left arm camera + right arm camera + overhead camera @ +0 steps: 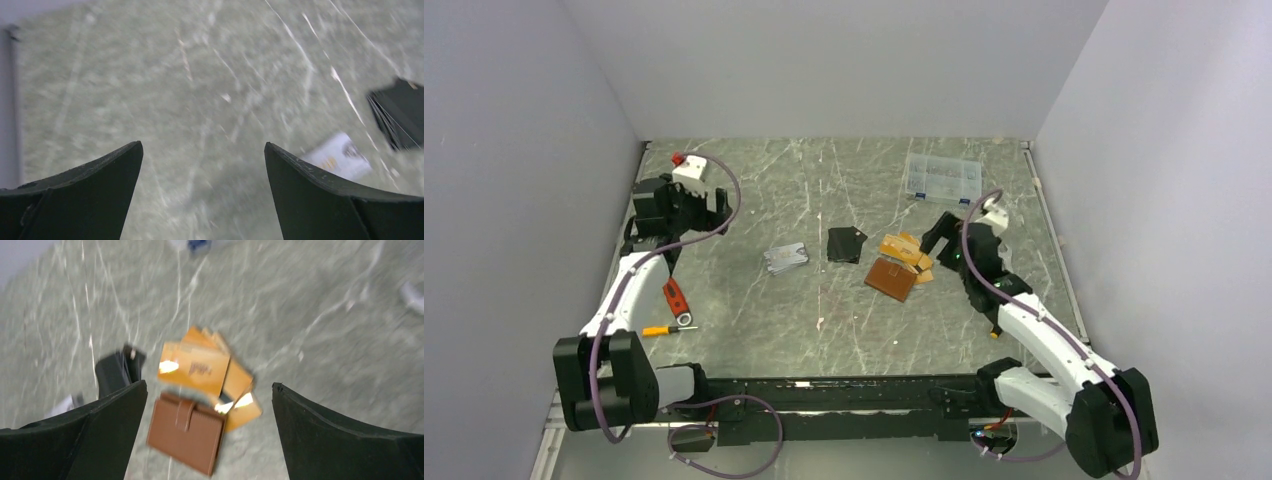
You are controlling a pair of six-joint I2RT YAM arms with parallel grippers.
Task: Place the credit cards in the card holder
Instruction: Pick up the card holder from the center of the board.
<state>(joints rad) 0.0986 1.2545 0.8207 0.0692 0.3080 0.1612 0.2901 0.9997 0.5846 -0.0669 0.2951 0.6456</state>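
So nothing's been picked up yet as far as I can see. Both arms have their jaws spread wide with nothing between them. The right gripper hangs above the table looking down at the card holder. The left gripper is over bare table at the far left, with only the edge of two piles in its view. The card holder lies flat and closed, snap tab across the front, just right of the middle of the table. Its far edge is touching or overlapping the fanned-out orange cards; the blur means I can't tell which. The black cards sit just left of that and the silver cards a bit further left again, so the three piles run in a loose row across the middle. My guess is the layout is deliberate: each arm gets a pile or two on its own side, and the holder lands within the right arm's reach. Since it's shut, I reckon the first job is popping the tab and keeping it open, which probably needs both arms. The clear box at the back, plus the red-handled tool and screwdriver by the left arm, look like clutter, nothing to do with the job.
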